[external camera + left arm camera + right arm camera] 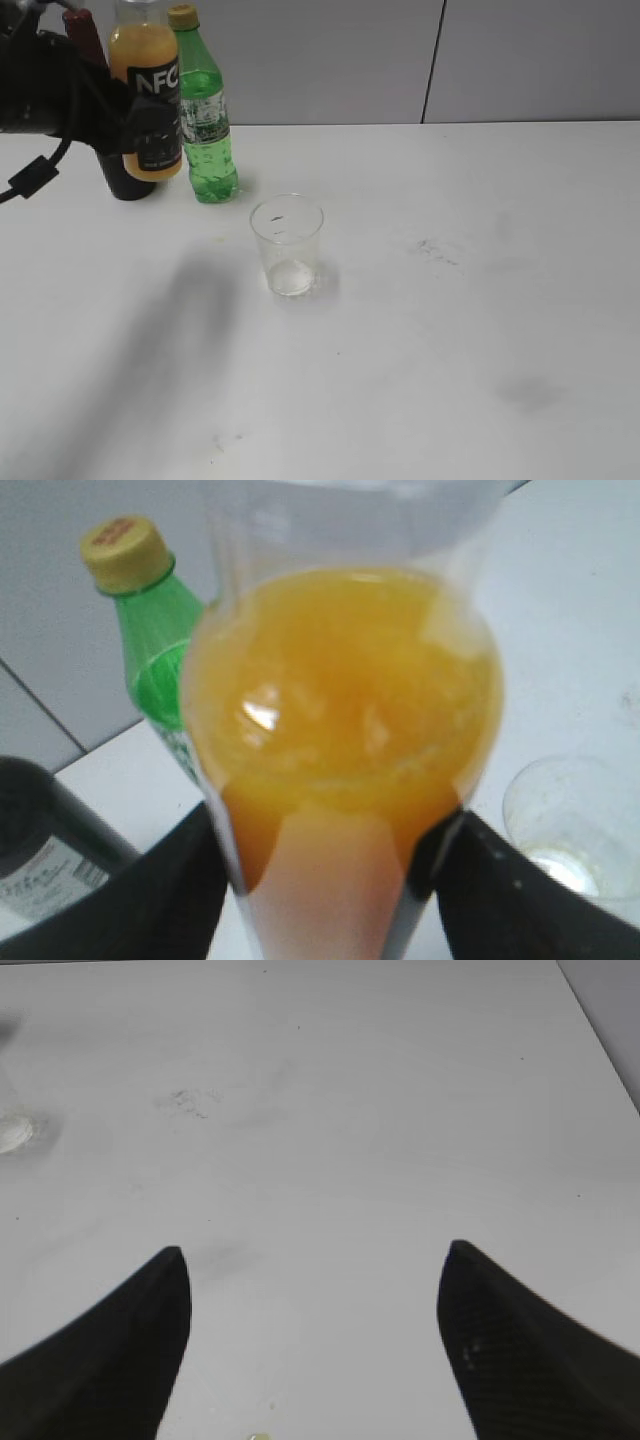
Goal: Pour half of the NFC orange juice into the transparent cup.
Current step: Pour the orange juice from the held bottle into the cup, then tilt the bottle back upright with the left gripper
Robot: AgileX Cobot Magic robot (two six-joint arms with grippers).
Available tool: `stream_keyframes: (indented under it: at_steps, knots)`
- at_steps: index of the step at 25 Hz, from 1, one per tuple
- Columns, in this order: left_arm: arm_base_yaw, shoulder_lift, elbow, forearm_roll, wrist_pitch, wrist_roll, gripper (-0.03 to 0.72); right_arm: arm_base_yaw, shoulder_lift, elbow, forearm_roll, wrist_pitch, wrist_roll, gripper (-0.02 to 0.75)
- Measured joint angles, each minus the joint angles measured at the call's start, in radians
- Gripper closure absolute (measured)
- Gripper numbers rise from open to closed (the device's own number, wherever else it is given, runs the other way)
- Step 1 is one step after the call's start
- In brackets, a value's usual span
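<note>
The NFC orange juice bottle (146,70) is held upright above the table at the far left, with a black label and orange liquid; its top is cut off by the frame edge. My left gripper (108,112) is shut on its label area from the left. In the left wrist view the bottle (340,700) fills the middle, between the two black jaws (335,880). The transparent cup (287,245) stands upright near the table's middle, to the right of the bottle and nearer; it also shows in the left wrist view (580,825). My right gripper (315,1260) is open and empty over bare table.
A green bottle with a yellow cap (205,120) stands just right of the juice bottle, and shows in the left wrist view (150,650). A dark wine bottle (125,182) stands behind the juice bottle. The white table (450,330) has faint smudges.
</note>
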Motion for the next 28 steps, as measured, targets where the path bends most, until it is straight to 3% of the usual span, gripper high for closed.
stream_keyframes:
  at_steps: [11, 18, 28]
  knots:
    - [-0.004, -0.006, 0.041, 0.096, -0.151, -0.004, 0.216, 0.0, 0.0, 0.0, 0.001, 0.0, 0.0, 0.148]
    - [-0.01, -0.006, 0.041, 0.091, -0.182, -0.004, 0.216, 0.0, 0.0, 0.0, 0.001, 0.0, 0.0, 0.148]
    - [-0.011, -0.006, 0.041, 0.003, -0.108, -0.004, 0.216, 0.0, 0.0, 0.0, 0.001, 0.0, 0.001, 0.148]
